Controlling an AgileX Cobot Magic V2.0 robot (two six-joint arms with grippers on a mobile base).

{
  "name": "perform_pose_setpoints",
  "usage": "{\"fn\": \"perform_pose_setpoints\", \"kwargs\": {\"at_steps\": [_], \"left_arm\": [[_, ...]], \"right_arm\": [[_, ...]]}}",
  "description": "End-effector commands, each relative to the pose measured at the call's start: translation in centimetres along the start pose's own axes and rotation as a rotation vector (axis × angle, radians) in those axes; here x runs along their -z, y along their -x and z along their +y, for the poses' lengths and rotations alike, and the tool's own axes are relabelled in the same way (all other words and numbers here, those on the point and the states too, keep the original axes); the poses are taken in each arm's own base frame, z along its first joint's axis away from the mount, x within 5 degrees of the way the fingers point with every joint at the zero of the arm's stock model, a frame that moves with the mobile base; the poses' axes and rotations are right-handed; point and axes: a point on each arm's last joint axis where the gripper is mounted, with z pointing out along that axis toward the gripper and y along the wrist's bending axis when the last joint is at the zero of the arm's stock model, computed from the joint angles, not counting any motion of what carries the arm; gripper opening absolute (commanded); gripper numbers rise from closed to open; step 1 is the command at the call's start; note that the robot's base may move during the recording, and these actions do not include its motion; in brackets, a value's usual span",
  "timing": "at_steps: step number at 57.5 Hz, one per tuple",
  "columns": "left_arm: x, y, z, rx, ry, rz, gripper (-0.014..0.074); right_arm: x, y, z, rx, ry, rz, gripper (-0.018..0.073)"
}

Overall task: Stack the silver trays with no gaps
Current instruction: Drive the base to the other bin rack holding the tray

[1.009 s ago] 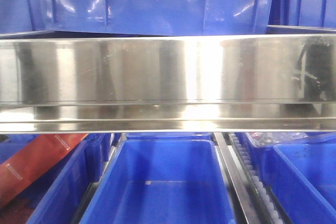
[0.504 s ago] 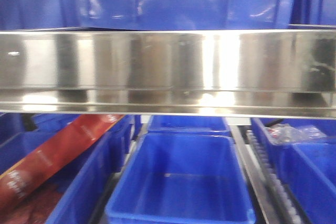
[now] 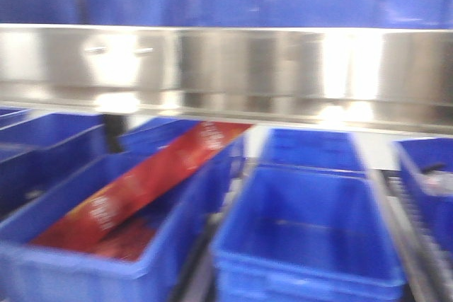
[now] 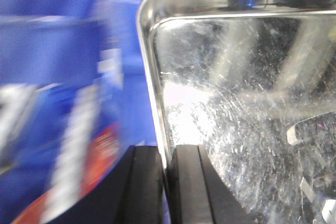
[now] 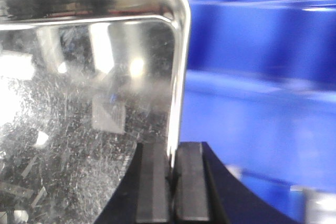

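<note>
- The left gripper (image 4: 167, 163) is clamped on the left rim of a tray (image 4: 236, 93), one black finger (image 4: 144, 182) outside the rim and the other inside.
- The right gripper (image 5: 172, 169) is clamped the same way on the right rim of a tray (image 5: 79, 93).
- I cannot tell whether both wrist views show the same tray. Each view cuts it off, showing only one rounded corner and part of the scratched, mirror-like bottom.
- What lies under the tray is hidden. Beside it there is blurred blue bin plastic (image 5: 262, 103), with pale metal rails and something red.
- The front view is smeared. A steel band (image 3: 248, 68) crosses it, with bins above and below.
- No tray or gripper shows in the front view.
- A long red plastic bag lies tilted in the lower left bin (image 3: 85, 274). Its pale print is unreadable.
- The middle bin (image 3: 304, 245) shows a bare floor.
</note>
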Motion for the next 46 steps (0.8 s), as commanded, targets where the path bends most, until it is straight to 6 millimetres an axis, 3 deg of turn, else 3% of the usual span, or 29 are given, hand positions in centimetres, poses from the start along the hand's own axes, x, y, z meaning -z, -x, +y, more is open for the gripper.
{"fn": "perform_pose_setpoints", "kwargs": {"at_steps": [1, 46], "left_arm": [[0.81, 1.07, -0.43, 0.010, -0.040, -0.078, 0.0011], [0.81, 1.07, -0.43, 0.010, -0.040, -0.078, 0.0011]], "right_arm": [[0.70, 1.11, 0.55, 0.002, 0.040, -0.084, -0.0078], [0.70, 1.11, 0.55, 0.002, 0.040, -0.084, -0.0078]]}}
